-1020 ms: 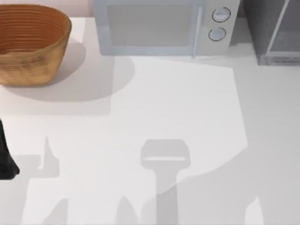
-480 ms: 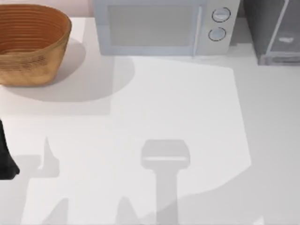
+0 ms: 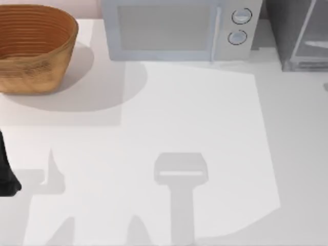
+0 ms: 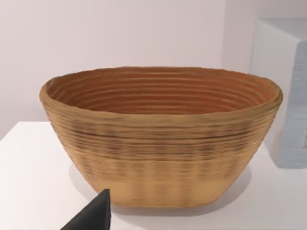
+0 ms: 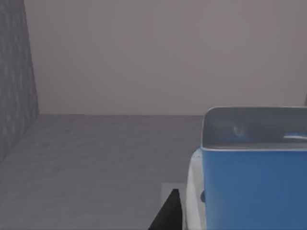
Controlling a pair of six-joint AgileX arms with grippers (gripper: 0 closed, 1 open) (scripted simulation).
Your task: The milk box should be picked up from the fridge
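Observation:
The fridge point(image 3: 285, 31) is the dark grey cabinet at the table's back right, and its pale-framed glass door point(image 3: 303, 38) faces front. In the right wrist view I look into its grey inside point(image 5: 96, 158). There the milk box point(image 5: 193, 191) stands very close, a mostly blue carton with a grey top. A black part of my right gripper point(image 5: 168, 215) sits just beside the carton's white edge. Contact between them cannot be made out. My left arm point(image 3: 6, 177) is parked at the table's left edge.
A woven brown basket point(image 3: 36, 46) stands at the back left, also facing the left wrist as the basket point(image 4: 158, 143). The light grey microwave point(image 3: 174, 28) with two round knobs fills the back middle. Arm shadows lie on the white tabletop point(image 3: 205, 113).
The broad shadow on the right half of the table has slid further right and toward the front. A pale patch behind the fridge glass has shifted. The left arm has not moved.

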